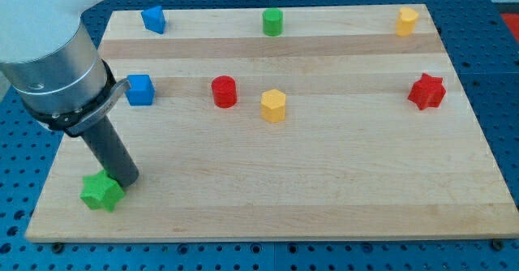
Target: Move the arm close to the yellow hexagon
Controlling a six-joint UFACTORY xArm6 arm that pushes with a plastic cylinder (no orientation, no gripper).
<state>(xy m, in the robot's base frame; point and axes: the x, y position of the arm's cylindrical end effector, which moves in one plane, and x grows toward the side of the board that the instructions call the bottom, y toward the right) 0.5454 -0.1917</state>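
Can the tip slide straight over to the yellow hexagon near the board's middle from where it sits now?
Probably yes. My tip sits by the green star at the view's lower left; the yellow hexagon lies up and right, with bare wood between. The red cylinder is off that line.

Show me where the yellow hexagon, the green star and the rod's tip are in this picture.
yellow hexagon (274, 105): camera view, middle of its top and front faces.
green star (101, 192): camera view, centre of its top face.
my tip (124, 179): camera view, the rod's very end, touching the green star's upper right edge.
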